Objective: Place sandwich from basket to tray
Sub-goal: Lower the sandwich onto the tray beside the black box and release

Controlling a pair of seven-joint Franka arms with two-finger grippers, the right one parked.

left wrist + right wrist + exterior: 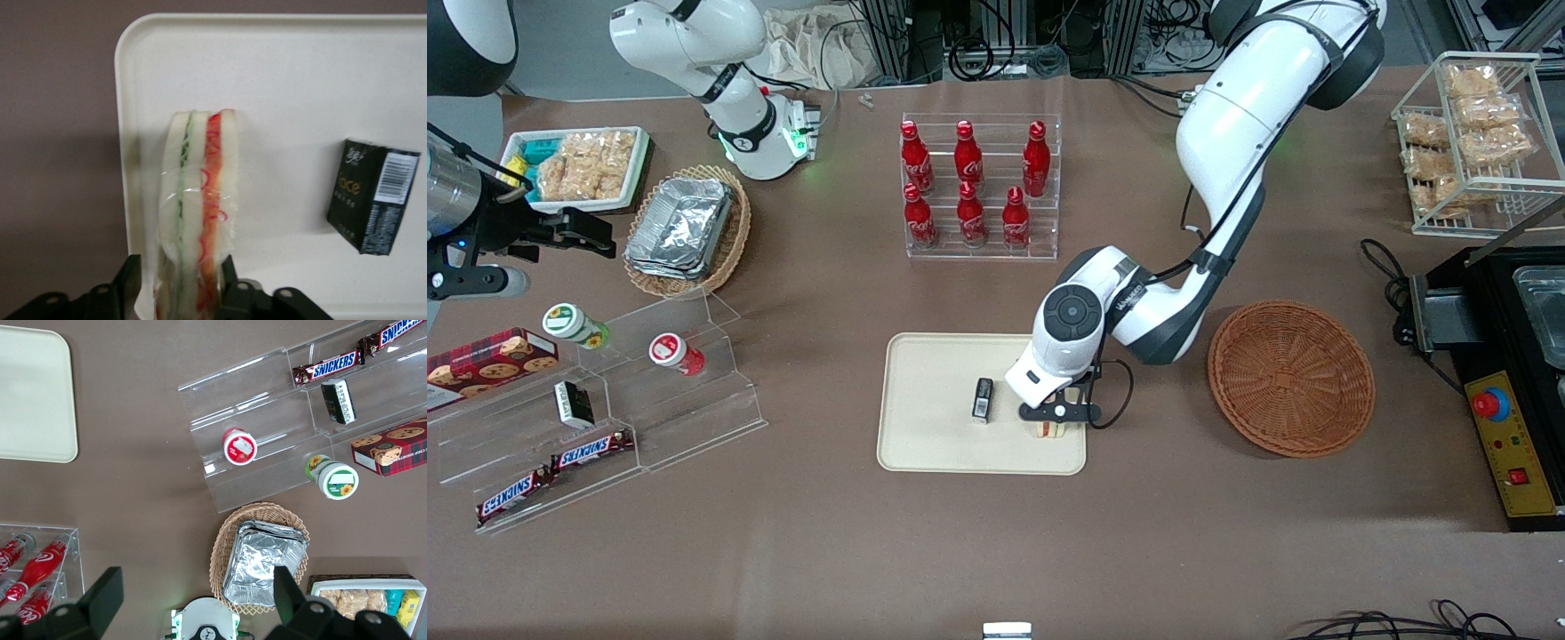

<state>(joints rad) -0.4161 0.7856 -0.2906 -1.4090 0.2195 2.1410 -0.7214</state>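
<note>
Brown tabletop is carrying everything, with the tray (934,418) as landmark near its middle. On the tray a small black box (983,399) is lying, apart from the sandwich (1048,429), which is standing on edge nearer the tray's basket-side rim. Directly above it the gripper (1055,418) is releasing the sandwich from between both fingers (127,283). Beside the tray, toward the working arm's end, the basket (1289,378) is sitting apart from it.
</note>
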